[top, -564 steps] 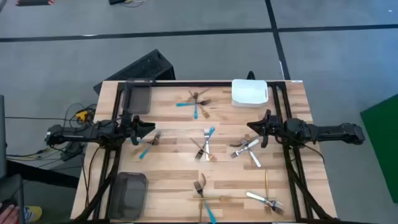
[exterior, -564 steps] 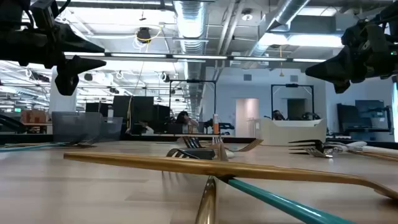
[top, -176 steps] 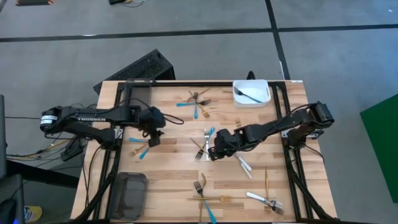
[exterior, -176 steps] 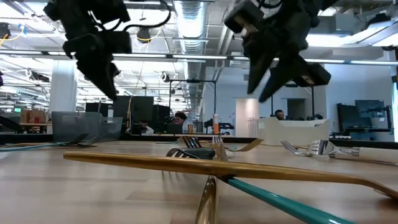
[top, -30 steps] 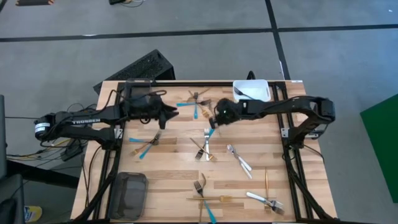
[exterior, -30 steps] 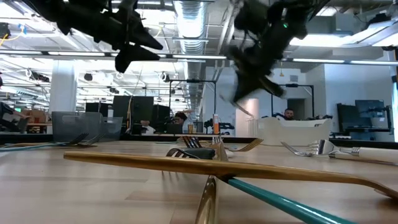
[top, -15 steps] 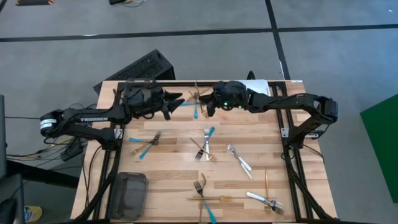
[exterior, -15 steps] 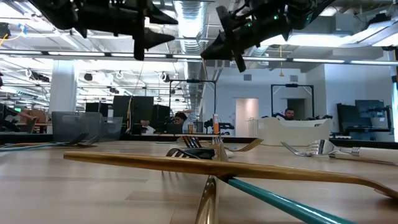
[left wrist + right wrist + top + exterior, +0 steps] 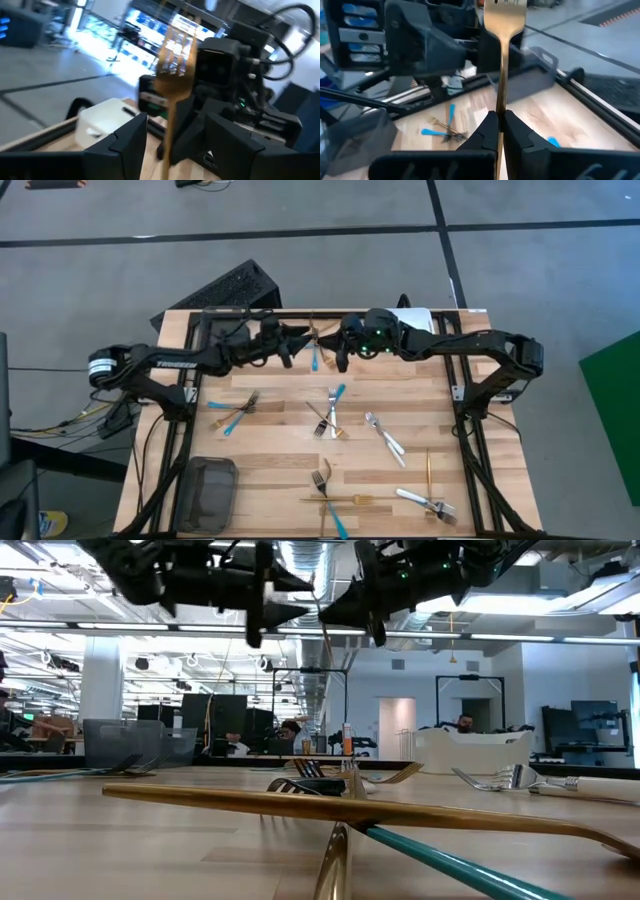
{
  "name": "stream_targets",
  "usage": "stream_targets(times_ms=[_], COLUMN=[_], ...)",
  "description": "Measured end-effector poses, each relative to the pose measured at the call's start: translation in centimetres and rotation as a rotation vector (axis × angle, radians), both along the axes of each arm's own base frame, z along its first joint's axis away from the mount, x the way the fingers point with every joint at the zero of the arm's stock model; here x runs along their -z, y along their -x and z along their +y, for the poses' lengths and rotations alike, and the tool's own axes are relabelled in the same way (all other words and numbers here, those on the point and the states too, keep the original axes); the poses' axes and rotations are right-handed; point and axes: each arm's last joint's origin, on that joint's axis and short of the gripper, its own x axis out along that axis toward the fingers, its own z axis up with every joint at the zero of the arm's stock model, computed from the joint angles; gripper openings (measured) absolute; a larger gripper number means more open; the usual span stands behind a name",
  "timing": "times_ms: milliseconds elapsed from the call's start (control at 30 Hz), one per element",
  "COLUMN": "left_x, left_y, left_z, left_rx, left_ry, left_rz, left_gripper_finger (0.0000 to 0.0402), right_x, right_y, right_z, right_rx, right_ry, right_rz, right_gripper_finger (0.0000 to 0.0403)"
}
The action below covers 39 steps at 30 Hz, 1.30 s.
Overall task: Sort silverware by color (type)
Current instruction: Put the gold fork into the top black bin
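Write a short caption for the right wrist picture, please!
The right gripper holds a gold fork upright, facing the left gripper above the wooden table.

Grey floor [image 9: 100,260], bright ceiling lights [image 9: 300,560]

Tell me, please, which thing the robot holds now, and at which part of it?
The right gripper holds a gold fork by its handle, prongs up. The left gripper is open around the same handle, not yet closed.

Wooden table [image 9: 280,470], white bin [image 9: 420,321], dark tray [image 9: 207,492], perhaps a keyboard [image 9: 222,288]
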Motion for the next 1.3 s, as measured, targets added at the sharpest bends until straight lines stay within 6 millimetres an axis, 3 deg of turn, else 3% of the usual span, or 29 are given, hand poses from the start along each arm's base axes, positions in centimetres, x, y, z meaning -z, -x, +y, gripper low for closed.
stream_targets(times_ms=[167, 300, 600, 767, 933, 1067, 1167, 1300], left_x=[-0.9, -1.4, -2.9, -3.5, -3.4, -3.0, -2.4, -1.1], left_y=[-2.3, -2.8, -1.7, -0.5, 2.5, 6.8, 10.3, 13.7], left_z=[1.0, 2.1, 3.5, 4.4, 6.1, 7.5, 8.5, 9.3], left_rx=[0.043, -0.007, -0.007, -0.031, -0.189, -0.373, -0.564, -0.694], left_ry=[-0.020, 0.033, 0.036, 0.058, 0.129, 0.248, 0.350, 0.498], left_rz=[0.074, 0.178, 0.167, 0.168, 0.300, 0.483, 0.622, 0.778], left_gripper_finger=[0.0170, 0.0132, 0.0016, 0.0003, 0.0002, 0.0002, 0.0002, 0.0001], right_x=[0.0, 0.0, -0.4, -0.6, -0.7, -0.1, 0.4, 0.7], right_y=[0.0, 0.0, 0.3, 0.6, 1.0, 1.5, 1.9, 2.2], right_z=[0.0, 0.0, -1.1, -2.1, -3.1, -4.0, -4.5, -5.0], right_rx=[-0.010, -0.009, 0.036, 0.070, 0.124, 0.162, 0.183, 0.203], right_ry=[0.030, 0.030, -0.002, -0.079, -0.142, -0.203, -0.208, -0.215], right_rz=[0.005, 0.002, -0.036, -0.083, -0.093, -0.051, 0.007, 0.033], right_gripper_finger=[0.0021, 0.0021, 0.0022, 0.0056, 0.0121, 0.0161, 0.0176, 0.0179])
